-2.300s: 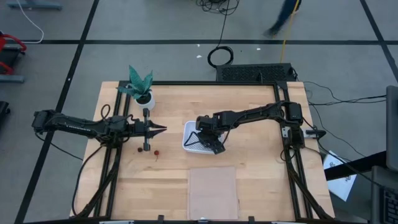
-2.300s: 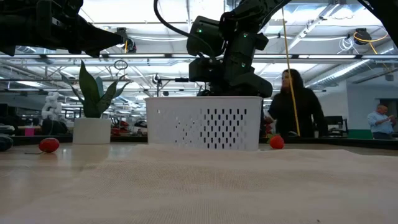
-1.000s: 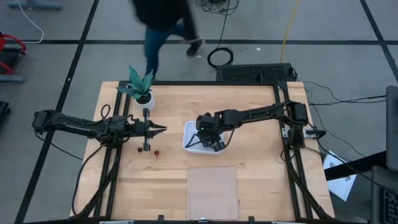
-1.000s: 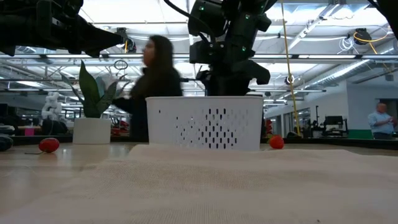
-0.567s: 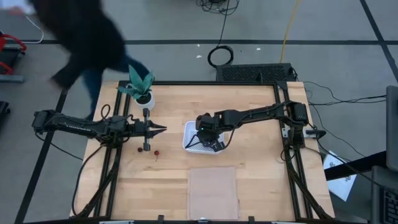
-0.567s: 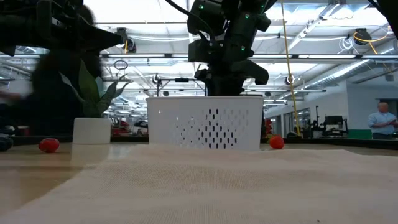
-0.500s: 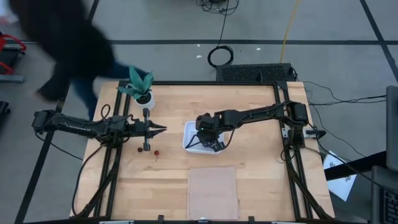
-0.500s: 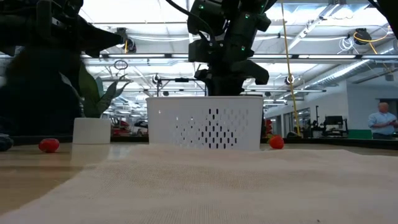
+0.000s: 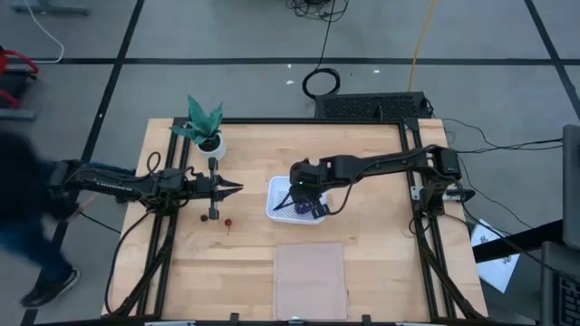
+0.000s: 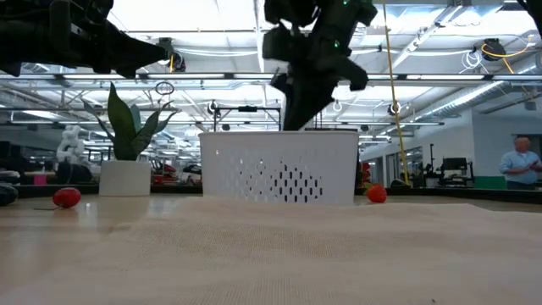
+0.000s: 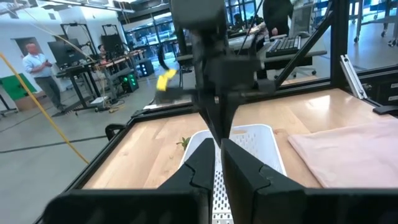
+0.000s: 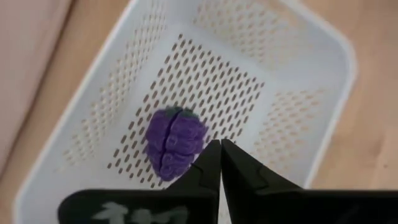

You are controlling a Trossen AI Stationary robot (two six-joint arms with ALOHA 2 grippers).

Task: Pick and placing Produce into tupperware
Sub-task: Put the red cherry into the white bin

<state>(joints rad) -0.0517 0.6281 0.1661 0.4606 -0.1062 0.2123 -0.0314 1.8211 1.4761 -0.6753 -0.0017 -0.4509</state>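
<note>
The tupperware, a white perforated basket (image 9: 275, 195) (image 10: 278, 166) (image 12: 280, 124), stands mid-table. A purple lumpy cluster (image 12: 174, 144) (image 9: 304, 209) lies on its slotted base. My right gripper (image 12: 220, 155) (image 9: 302, 194) hangs shut just above the basket, fingers pointing down beside the cluster, holding nothing. My left gripper (image 9: 237, 188) (image 11: 219, 158) hovers shut left of the basket, pointing at it. A small red piece (image 9: 228, 220) and a dark berry (image 9: 201, 216) lie on the wood near it. The low view shows red pieces (image 10: 67, 197) (image 10: 376, 194) on the table.
A green potted plant (image 9: 204, 127) (image 10: 127, 144) stands at the far left of the table. A flat pinkish-beige cloth (image 9: 311, 279) lies at the near edge, in front of the basket. A person (image 9: 36, 226) passes left of the table.
My right gripper has risen out of the basket; its fingers now hang above the rim. The purple cluster stays on the basket's base. A person has walked past the table's far side and round to its left.
</note>
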